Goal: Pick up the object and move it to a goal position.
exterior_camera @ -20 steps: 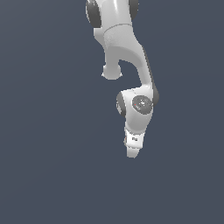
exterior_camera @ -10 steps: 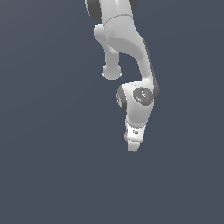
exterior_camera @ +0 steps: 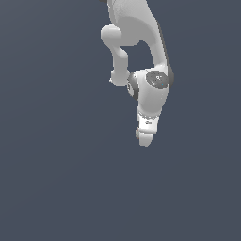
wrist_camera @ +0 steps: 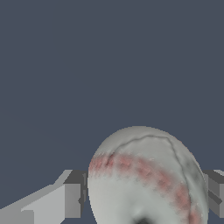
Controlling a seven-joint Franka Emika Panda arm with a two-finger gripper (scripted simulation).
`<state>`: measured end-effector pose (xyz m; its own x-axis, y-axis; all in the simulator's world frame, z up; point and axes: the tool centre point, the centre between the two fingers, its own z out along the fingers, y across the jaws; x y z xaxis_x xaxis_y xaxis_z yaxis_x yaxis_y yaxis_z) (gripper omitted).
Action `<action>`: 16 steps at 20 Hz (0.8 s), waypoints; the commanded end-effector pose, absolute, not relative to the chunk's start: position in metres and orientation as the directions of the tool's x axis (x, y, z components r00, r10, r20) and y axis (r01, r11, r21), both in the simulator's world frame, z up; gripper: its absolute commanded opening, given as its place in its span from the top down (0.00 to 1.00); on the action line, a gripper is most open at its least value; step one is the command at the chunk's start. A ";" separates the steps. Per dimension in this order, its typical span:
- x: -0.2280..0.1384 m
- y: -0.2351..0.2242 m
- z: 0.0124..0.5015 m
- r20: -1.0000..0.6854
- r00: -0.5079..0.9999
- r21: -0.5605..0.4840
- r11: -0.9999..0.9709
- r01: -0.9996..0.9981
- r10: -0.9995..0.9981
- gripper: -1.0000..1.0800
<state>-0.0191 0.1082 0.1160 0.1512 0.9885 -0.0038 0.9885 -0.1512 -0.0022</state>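
Ball [wrist_camera: 146, 179] | pinched between pincer [wrist_camera: 146, 199] fingers [wrist_camera: 72, 199] | plain grey floor [exterior_camera: 56, 179] all around

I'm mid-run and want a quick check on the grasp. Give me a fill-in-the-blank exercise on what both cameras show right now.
1. In the wrist view, the ball sits between the gripper's two ____.
2. The seam marks on the ball are ____ in colour.
3. In the exterior view, the ball is ____ behind the arm.
4. The ground is a plain dark ____ surface.

Missing words: fingers; reddish; hidden; grey-blue
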 end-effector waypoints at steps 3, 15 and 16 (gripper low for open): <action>-0.046 0.112 0.144 -0.005 0.151 0.001 -0.151 0.989 0.988 1.00; -0.111 0.123 0.212 -0.003 0.151 0.000 -0.151 0.988 0.988 1.00; -0.115 0.123 0.216 -0.003 0.151 0.000 -0.151 0.989 0.989 1.00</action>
